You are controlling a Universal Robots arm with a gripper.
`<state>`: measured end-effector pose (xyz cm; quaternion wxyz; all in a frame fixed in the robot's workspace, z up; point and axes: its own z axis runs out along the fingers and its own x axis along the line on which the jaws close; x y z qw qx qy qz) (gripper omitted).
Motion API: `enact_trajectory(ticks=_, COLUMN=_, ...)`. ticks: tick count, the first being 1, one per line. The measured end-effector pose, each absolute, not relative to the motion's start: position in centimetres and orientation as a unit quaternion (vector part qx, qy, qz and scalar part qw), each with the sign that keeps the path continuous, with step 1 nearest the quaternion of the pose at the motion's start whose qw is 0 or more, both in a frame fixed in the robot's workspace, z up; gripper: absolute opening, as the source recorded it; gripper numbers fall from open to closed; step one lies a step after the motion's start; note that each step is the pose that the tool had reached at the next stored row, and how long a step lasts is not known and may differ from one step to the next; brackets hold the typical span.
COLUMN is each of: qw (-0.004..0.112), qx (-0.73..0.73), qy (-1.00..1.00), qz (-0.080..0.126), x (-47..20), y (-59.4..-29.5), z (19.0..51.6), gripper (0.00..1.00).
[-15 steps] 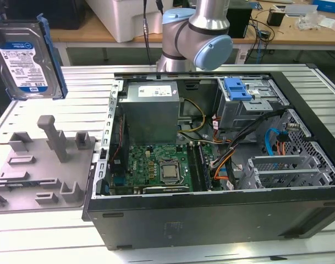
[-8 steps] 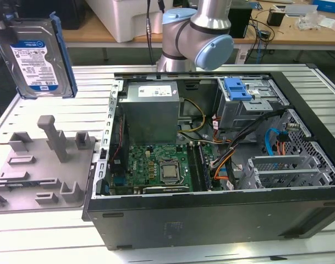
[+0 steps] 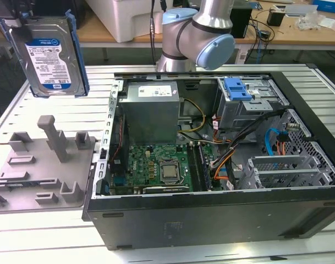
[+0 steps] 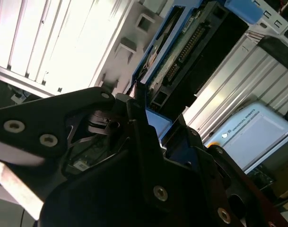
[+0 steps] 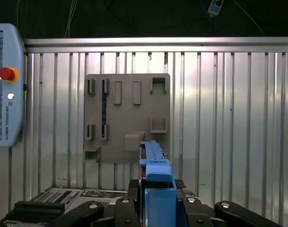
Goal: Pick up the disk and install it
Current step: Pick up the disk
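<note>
The disk [image 3: 49,52], a silver hard drive with a blue-and-white label in a blue carrier, hangs upright in the air at the exterior view's left, above the grey fixture plate [image 3: 40,159]. My gripper [image 5: 155,191] is shut on the disk, with a black finger on each side of the blue carrier's edge [image 5: 155,175]. The second wrist view shows the disk's connector side [image 4: 181,52] sticking out past the black fingers [image 4: 139,118]. Far below the disk in the first wrist view lies the fixture plate [image 5: 127,118].
An open computer case [image 3: 211,220] lies on the slatted metal table [image 3: 62,110]. Inside are a grey power supply [image 3: 153,110], a motherboard [image 3: 161,165], cables and a drive bay with a blue bracket [image 3: 237,88]. The arm's base [image 3: 200,33] stands behind the case. A teach pendant [image 5: 6,85] lies beside the plate.
</note>
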<state>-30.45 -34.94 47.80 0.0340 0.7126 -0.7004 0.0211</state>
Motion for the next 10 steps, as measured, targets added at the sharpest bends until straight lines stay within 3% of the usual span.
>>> enact_trajectory(ticks=10, qw=0.034, qx=0.713, qy=-0.700, qz=0.021, x=-27.2, y=-35.1, z=48.3, gripper=0.37)
